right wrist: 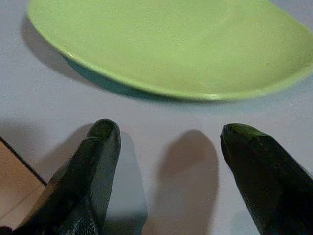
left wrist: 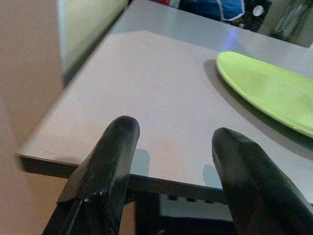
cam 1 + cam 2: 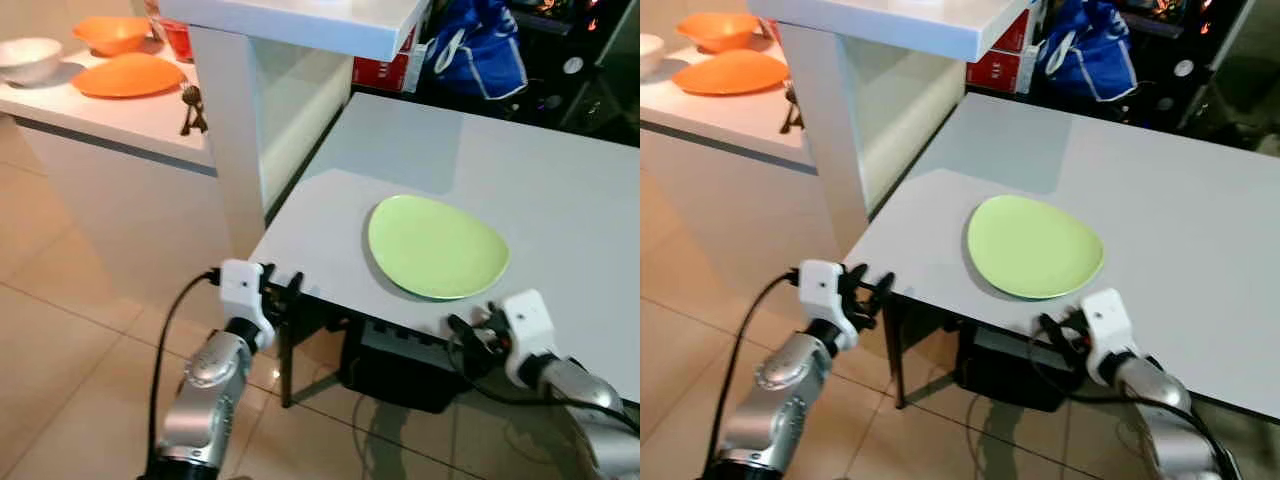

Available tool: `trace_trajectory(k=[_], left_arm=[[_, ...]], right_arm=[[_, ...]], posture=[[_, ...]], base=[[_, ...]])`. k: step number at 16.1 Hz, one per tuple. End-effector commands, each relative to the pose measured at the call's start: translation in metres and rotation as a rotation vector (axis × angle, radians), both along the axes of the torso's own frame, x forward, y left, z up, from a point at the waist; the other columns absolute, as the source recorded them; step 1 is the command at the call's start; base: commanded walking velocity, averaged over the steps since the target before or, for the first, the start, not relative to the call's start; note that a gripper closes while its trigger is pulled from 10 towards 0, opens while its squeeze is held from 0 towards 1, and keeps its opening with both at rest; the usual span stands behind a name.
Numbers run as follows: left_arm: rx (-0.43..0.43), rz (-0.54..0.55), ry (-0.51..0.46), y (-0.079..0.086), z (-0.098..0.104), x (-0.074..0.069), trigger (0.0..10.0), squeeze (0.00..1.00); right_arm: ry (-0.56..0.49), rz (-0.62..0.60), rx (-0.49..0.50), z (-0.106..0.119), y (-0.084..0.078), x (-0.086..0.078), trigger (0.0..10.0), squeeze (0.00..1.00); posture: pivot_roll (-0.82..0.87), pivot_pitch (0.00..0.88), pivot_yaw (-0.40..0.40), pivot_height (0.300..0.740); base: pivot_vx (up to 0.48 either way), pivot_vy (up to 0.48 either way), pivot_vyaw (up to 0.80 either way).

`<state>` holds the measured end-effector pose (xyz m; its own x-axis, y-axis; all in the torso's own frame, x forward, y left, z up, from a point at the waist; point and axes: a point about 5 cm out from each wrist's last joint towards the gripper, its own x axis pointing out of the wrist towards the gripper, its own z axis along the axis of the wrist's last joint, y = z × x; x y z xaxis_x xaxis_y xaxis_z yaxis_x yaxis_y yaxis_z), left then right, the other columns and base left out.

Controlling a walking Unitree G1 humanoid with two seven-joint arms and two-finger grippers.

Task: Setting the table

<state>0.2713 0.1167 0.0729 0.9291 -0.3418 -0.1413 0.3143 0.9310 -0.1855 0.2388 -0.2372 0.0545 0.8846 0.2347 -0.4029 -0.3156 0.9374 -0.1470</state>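
A light green plate [image 3: 438,247] lies on the grey table [image 3: 560,170], near its front edge. My right gripper [image 3: 470,335] hovers over that edge just short of the plate's rim, open, with nothing between its fingers; the right wrist view has the plate [image 1: 171,44] close ahead of the fingertips [image 1: 100,134]. My left gripper [image 3: 283,288] is open and empty at the table's front left corner, with the plate [image 2: 274,90] ahead and to its right.
On the white counter [image 3: 130,120] at the far left sit an orange plate [image 3: 128,75], an orange bowl [image 3: 112,33], a white bowl [image 3: 28,57] and dark cutlery [image 3: 192,108]. A white pillar [image 3: 235,140] stands between counter and table. A black box [image 3: 400,365] sits under the table.
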Motion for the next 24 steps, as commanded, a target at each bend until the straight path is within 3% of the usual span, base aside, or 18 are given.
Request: trace_trajectory(k=[1,3,5,6,10,13,17,24], left_arm=[[-0.002,0.008,0.005,-0.004,-0.003,-0.001,10.0,0.00],[-0.015,-0.005,0.012,-0.013,-0.005,-0.002,10.0,0.00],[-0.013,-0.012,0.011,-0.014,-0.006,-0.003,10.0,0.00],[-0.010,-0.003,0.009,-0.010,-0.006,-0.002,10.0,0.00],[0.012,0.004,-0.019,0.002,0.001,0.008,10.0,0.00],[0.066,-0.024,-0.046,0.001,0.003,0.011,10.0,0.00],[0.093,-0.086,-0.068,-0.003,0.009,0.017,10.0,0.00],[0.096,-0.099,-0.070,-0.004,0.011,0.023,10.0,0.00]], right_arm=[[0.059,-0.067,-0.045,-0.010,-0.021,-0.012,10.0,0.00],[0.079,-0.119,-0.085,-0.013,-0.041,-0.019,10.0,0.00],[0.092,-0.123,-0.082,-0.015,-0.045,-0.024,10.0,0.00],[0.092,-0.094,-0.073,-0.016,-0.040,-0.026,10.0,0.00],[0.055,-0.061,-0.036,-0.016,-0.018,-0.005,10.0,0.00],[0.036,-0.055,-0.018,-0.017,-0.009,0.002,10.0,0.00],[0.020,-0.051,0.000,-0.018,0.001,0.010,10.0,0.00],[0.015,-0.055,0.010,-0.023,0.007,0.012,10.0,0.00]], posture=[[-0.12,0.000,-0.057,0.740],[-0.14,0.000,-0.063,0.740],[-0.14,0.005,-0.069,0.740],[-0.13,0.006,-0.069,0.740],[-0.10,0.000,-0.036,0.740],[-0.09,0.000,-0.024,0.740],[-0.08,0.000,-0.001,0.740],[-0.07,0.000,0.001,0.740]], base=[[0.000,0.000,0.00],[0.000,0.000,0.00],[0.000,0.000,0.00],[0.000,0.000,0.00],[0.000,0.000,0.00],[0.000,0.000,0.00],[0.000,0.000,0.00],[0.000,0.000,0.00]])
